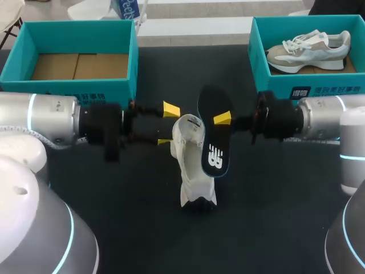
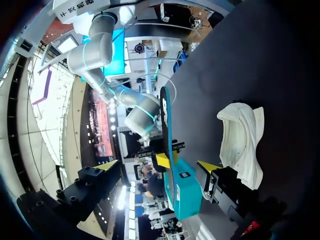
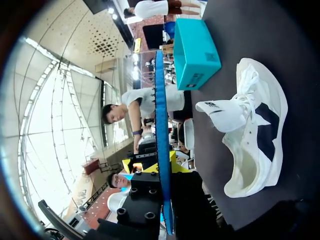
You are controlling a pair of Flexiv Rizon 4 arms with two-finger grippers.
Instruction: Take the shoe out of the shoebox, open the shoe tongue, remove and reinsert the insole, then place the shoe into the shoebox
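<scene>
A white shoe (image 1: 193,165) stands on the dark table, heel toward the near edge, tongue pulled up. My right gripper (image 1: 222,119) is shut on a black insole with a blue rim (image 1: 215,137), held on edge just right of the shoe's opening. In the right wrist view the insole (image 3: 161,115) shows edge-on between that gripper's (image 3: 163,169) fingers, with the shoe (image 3: 255,145) beside it. My left gripper (image 1: 167,124) is open just left of the shoe's tongue and holds nothing. In its own view, that gripper (image 2: 157,165) stands wide, the shoe (image 2: 242,142) ahead and to one side.
A teal shoebox (image 1: 128,63) with a bare cardboard floor stands at the back left. A second teal box (image 1: 259,57) at the back right holds another sneaker (image 1: 311,50). Both arms reach in well above the table's middle.
</scene>
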